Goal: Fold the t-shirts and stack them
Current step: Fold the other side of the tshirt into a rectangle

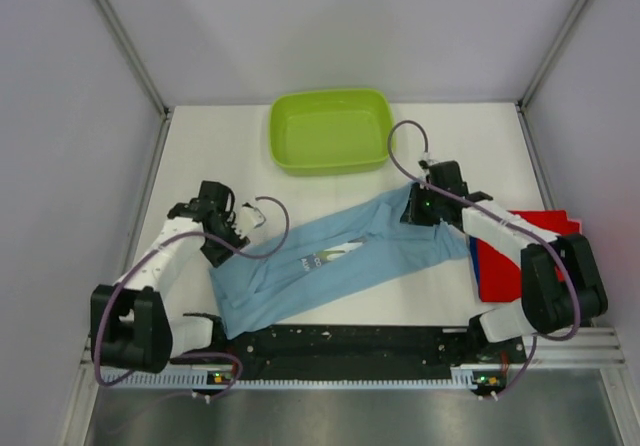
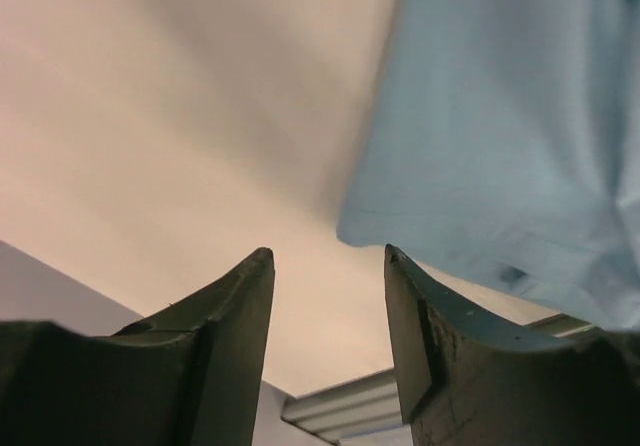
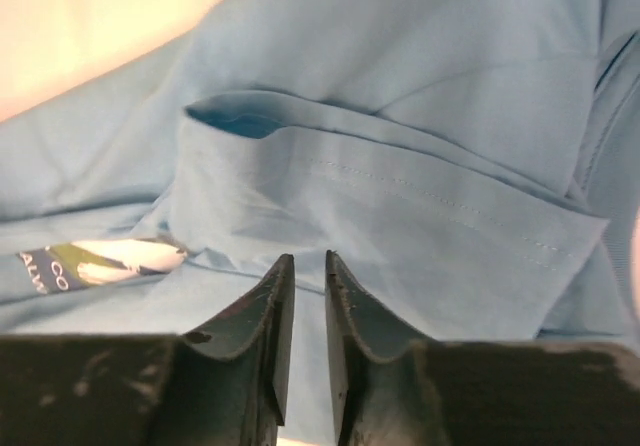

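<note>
The light blue t-shirt [image 1: 340,261] lies as a long diagonal band across the table, with its white chest lettering [image 1: 325,259] near the middle. My left gripper [image 1: 232,228] is open and empty just past the shirt's left end, whose hem [image 2: 480,166] shows beside the right fingertip; the gripper [image 2: 325,256] is over bare table. My right gripper [image 1: 418,209] hovers over the shirt's upper right end. Its jaws [image 3: 308,258] stand a narrow gap apart over a folded sleeve [image 3: 400,206], holding nothing. Folded red [image 1: 545,221] and darker blue [image 1: 490,266] shirts lie at the right.
A lime-green plastic basin [image 1: 330,131] stands at the back centre of the white table [image 1: 220,156]. A black rail [image 1: 350,344] runs along the near edge between the arm bases. Grey walls enclose the table on three sides.
</note>
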You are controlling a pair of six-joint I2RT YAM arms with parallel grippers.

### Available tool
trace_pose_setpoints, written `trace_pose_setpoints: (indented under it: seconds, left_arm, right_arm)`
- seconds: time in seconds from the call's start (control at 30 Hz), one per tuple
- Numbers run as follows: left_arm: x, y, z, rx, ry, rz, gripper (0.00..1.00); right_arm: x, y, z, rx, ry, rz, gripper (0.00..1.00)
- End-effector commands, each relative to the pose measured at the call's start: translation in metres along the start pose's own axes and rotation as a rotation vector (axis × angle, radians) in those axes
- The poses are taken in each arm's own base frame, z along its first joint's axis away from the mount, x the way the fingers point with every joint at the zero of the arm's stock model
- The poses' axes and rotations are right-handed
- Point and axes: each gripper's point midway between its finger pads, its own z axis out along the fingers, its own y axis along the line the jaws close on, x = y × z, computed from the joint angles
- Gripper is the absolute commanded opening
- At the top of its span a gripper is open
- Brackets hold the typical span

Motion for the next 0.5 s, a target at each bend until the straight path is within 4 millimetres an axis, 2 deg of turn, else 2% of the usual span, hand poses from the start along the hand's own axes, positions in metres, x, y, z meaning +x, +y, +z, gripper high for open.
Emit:
trace_pose_setpoints:
  seconds: [0.0, 0.1, 0.2, 0.27, 0.33, 0.4, 0.47]
  left_arm:
    - [0.034, 0.001, 0.021, 0.023, 0.133, -0.106, 0.54]
    - [0.038, -0.005, 0.033, 0.020, 0.121, -0.100, 0.55]
    - [0.043, -0.002, 0.044, -0.012, 0.137, -0.107, 0.50]
    - [0.040, -0.003, 0.049, -0.005, 0.127, -0.121, 0.35]
    - [0.034, -0.003, 0.051, 0.007, 0.102, -0.133, 0.02]
    - [0.027, 0.006, 0.050, -0.027, 0.079, -0.145, 0.00]
    - [0.019, 0.025, 0.047, -0.101, 0.052, -0.166, 0.00]
  right_arm:
    - [-0.048, 0.019, -0.037, -0.023, -0.152, -0.132, 0.27]
    - [-0.045, 0.009, -0.036, 0.028, -0.147, -0.102, 0.41]
    - [-0.029, -0.014, -0.022, 0.127, -0.097, -0.061, 0.44]
    - [-0.016, -0.025, -0.008, 0.144, -0.052, -0.026, 0.44]
    - [-0.005, -0.036, 0.004, 0.130, -0.013, 0.057, 0.40]
    - [-0.002, -0.053, 0.011, 0.131, -0.017, 0.144, 0.35]
    - [-0.006, -0.073, 0.013, 0.200, -0.032, 0.142, 0.34]
